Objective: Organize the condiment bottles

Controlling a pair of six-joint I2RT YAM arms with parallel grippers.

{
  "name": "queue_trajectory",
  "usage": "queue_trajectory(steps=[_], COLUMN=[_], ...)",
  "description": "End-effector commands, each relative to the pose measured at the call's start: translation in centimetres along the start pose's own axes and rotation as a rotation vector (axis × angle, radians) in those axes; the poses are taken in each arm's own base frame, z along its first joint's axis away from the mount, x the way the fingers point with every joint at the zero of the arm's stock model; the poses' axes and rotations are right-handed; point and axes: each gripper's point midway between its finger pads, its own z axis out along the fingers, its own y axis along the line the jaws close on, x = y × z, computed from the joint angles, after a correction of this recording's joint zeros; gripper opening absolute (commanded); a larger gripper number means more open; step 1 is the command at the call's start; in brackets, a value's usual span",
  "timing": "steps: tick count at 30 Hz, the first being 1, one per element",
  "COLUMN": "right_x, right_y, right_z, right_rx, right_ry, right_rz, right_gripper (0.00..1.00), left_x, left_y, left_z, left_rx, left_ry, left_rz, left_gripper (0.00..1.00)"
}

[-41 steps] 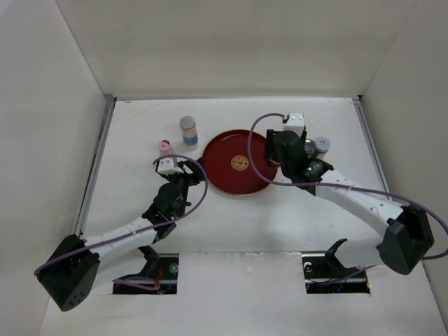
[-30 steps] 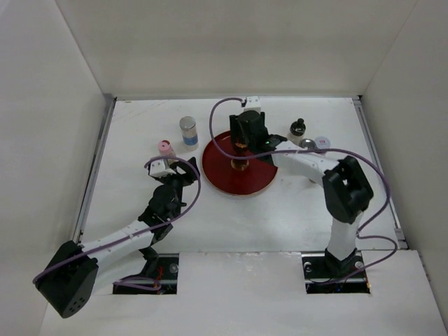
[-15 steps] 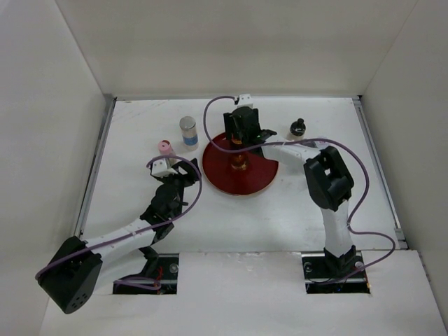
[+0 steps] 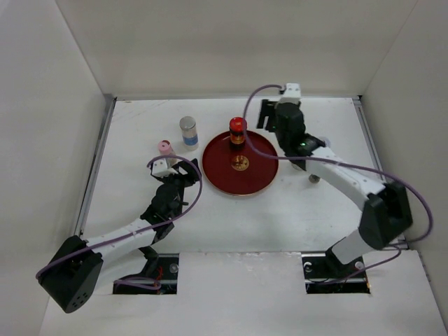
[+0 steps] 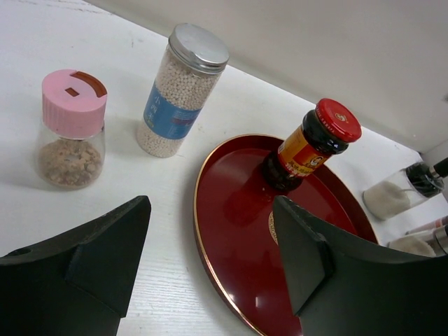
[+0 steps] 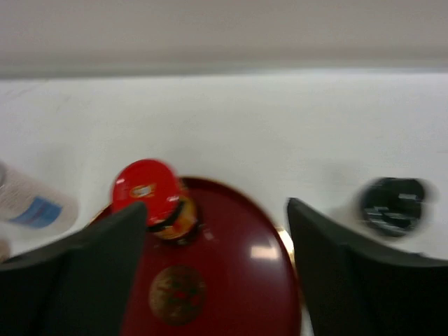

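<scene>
A red-capped bottle (image 4: 238, 130) (image 5: 311, 147) (image 6: 148, 196) stands upright on the far part of the red plate (image 4: 255, 178). Left of the plate stand a silver-capped bottle with a blue label (image 4: 187, 132) (image 5: 183, 91) and a pink-capped jar (image 4: 164, 148) (image 5: 71, 129). My right gripper (image 4: 269, 115) (image 6: 215, 210) hangs open and empty, just right of the red-capped bottle. Its view is blurred and shows a black-capped bottle (image 6: 392, 203) to the right. My left gripper (image 4: 187, 173) (image 5: 210, 210) is open and empty, at the plate's left rim.
A clear shaker with white contents (image 5: 392, 199) and a silver-capped one (image 5: 428, 241) stand right of the plate, mostly hidden under the right arm in the top view. White walls close in the table on three sides.
The right gripper brought the red-capped bottle over the plate, opened, let it go and drew back to the right. The left arm has hardly moved.
</scene>
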Motion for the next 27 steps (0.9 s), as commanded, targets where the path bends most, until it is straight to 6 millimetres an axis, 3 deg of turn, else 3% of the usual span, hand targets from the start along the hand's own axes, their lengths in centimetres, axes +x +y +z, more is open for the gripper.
queue_trajectory(steps=[1,4,5,6,7,9,10,11,23,27], right_x=[-1.3,1.0,1.8,2.7,3.7,5.0,5.4,5.9,9.2,9.3], right_y=[-7.1,-13.0,-14.5,-15.5,-16.1,-16.5,-16.5,-16.5,-18.0,-18.1], right_z=[-3.0,-4.9,-5.2,-5.4,-5.3,-5.4,-5.2,-5.1,-3.3,-3.1], right_rx=[0.198,0.377,0.418,0.442,0.451,0.461,0.454,0.449,0.481,0.479], right_ry=[-0.065,-0.050,-0.029,0.004,0.048,0.095,0.106,0.121,0.199,0.191], right_rz=[0.109,0.127,0.121,0.114,0.098,0.088,0.082,0.074,0.072,0.077], right_gripper=[0.73,0.33,0.29,0.32,0.41,0.84,0.97,1.00,1.00,0.81], left_x=[-1.1,-1.0,-1.0,-0.8,-0.7,-0.5,-0.4,-0.4,-0.4,-0.3], left_y=[-0.5,-0.9,-1.0,-1.1,-1.1,-1.2,-1.2,-1.2,-1.4,-1.3], left_z=[0.2,0.1,0.1,0.1,0.1,0.2,0.2,0.2,0.1,0.2], left_rx=[0.020,0.033,0.037,0.038,0.040,0.045,0.045,0.046,0.051,0.049], left_ry=[-0.038,-0.034,-0.031,-0.027,-0.023,-0.016,-0.014,-0.013,-0.010,-0.007], left_rz=[-0.047,-0.054,-0.054,-0.055,-0.057,-0.058,-0.058,-0.058,-0.061,-0.060], left_gripper=[0.69,0.69,0.69,0.69,0.69,0.69,0.69,0.69,0.69,0.69])
